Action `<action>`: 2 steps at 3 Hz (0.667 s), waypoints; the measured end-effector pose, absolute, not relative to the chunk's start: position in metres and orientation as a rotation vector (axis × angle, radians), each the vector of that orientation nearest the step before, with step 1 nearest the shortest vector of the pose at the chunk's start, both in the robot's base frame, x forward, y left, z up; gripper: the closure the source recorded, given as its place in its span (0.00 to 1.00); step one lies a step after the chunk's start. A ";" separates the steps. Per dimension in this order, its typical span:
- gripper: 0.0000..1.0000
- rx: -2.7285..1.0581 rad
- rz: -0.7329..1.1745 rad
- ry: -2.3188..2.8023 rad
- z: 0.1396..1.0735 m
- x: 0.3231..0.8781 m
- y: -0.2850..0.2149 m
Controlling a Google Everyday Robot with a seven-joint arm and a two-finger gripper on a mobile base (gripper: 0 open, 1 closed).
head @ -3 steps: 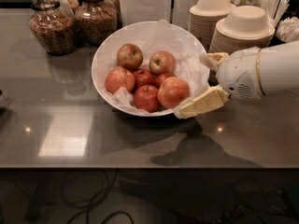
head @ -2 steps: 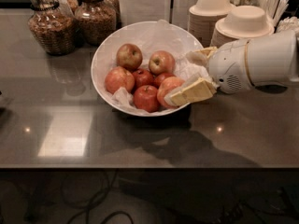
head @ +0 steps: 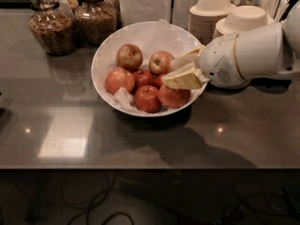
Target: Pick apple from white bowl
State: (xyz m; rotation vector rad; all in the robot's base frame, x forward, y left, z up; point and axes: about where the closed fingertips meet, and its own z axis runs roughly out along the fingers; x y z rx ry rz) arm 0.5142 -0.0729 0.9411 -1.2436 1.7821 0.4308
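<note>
The white bowl [head: 104,55] sits at the middle of the dark counter, lined with crumpled white paper, and holds several red apples. One apple [head: 129,56] lies at the back left, one [head: 161,61] at the back middle, one [head: 147,98] at the front, and one [head: 172,96] at the front right. My gripper [head: 182,69] reaches in from the right over the bowl's right rim. Its cream fingers [head: 185,79] are open, just above the front-right apple and next to the back-middle one. It holds nothing.
Two glass jars [head: 49,25] [head: 96,15] of dark food stand at the back left. Stacks of beige disposable bowls [head: 211,13] [head: 243,20] and a holder of straws [head: 274,1] stand at the back right. The counter's front edge [head: 140,167] runs across below.
My gripper has moved left and away from me, from beside the bowl's right rim to over the rim and above the right-hand apples. The apples have not moved.
</note>
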 end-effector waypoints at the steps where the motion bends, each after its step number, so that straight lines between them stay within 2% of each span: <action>1: 0.28 -1.230 0.427 1.791 0.943 0.505 -0.077; 2: 0.05 -1.223 0.421 1.788 0.951 0.485 -0.078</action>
